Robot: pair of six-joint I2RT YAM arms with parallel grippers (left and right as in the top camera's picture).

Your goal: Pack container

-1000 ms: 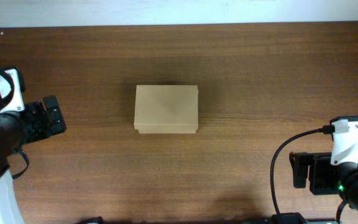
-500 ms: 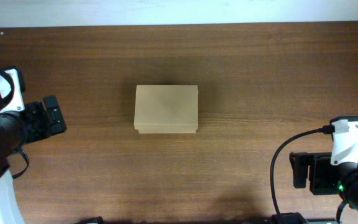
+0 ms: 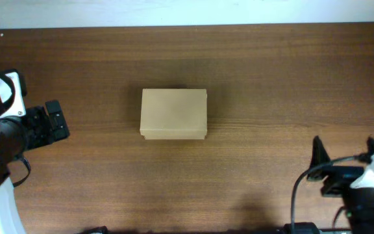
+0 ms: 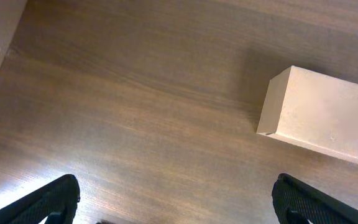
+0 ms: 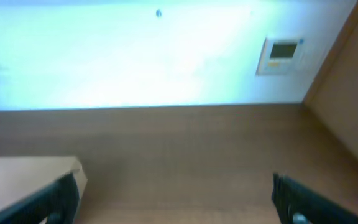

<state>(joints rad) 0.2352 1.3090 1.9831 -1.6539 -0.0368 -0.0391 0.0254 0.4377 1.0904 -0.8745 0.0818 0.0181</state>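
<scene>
On the bench [image 3: 271, 78], the container [image 3: 174, 114] lies flat, lid shut. Left of it, my left pincer [image 3: 58, 121] stands open, empty; right of it, my right pincer [image 5: 174, 202] likewise, both well apart.

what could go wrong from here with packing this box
1. The tan rectangular cardboard box lies shut and loose on the smooth wooden table; prying its lid with one gripper would likely slide it.
2. No contents are in view, so packing may stall.
3. The black cable loops beside the open right gripper and might snag on a reach.
</scene>
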